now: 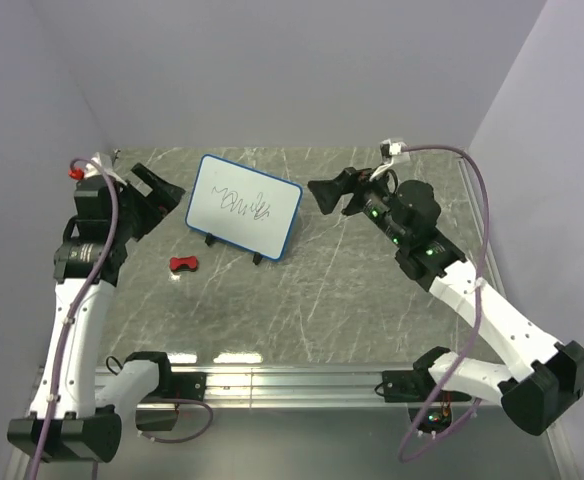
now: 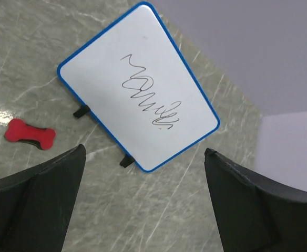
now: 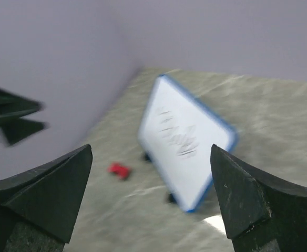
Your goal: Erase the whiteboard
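Note:
The whiteboard, white with a blue rim and small black feet, stands tilted at the back middle of the table and bears a black scribble. It also shows in the left wrist view and, blurred, in the right wrist view. A small red-and-black eraser block lies on the table in front of its left end. My left gripper is open and empty, raised left of the board. My right gripper is open and empty, raised right of the board.
The table is grey marbled stone enclosed by pale purple walls at the back and both sides. A metal rail runs along the near edge between the arm bases.

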Controlling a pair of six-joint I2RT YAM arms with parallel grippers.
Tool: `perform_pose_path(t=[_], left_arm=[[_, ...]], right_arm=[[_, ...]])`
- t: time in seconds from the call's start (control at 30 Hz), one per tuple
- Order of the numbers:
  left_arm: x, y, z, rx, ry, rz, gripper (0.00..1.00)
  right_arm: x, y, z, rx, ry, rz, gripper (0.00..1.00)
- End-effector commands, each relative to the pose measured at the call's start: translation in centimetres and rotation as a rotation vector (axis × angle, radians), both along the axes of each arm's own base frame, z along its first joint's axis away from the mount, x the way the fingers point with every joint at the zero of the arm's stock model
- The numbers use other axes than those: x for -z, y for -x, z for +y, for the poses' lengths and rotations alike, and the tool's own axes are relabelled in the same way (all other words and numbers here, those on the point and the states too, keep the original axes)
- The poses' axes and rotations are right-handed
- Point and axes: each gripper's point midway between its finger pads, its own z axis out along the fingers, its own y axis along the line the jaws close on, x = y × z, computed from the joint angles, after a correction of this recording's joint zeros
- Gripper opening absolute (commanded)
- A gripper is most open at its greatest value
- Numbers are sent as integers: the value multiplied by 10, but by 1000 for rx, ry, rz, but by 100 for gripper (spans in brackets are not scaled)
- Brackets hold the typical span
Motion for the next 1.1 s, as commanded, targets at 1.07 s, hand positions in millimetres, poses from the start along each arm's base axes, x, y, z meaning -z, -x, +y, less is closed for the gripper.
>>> perform_pose_path(t=[1.07], left_arm=[[207,58,42,-788,353,575,100]], right_arm=[[142,129,-76,113,272,858,97]])
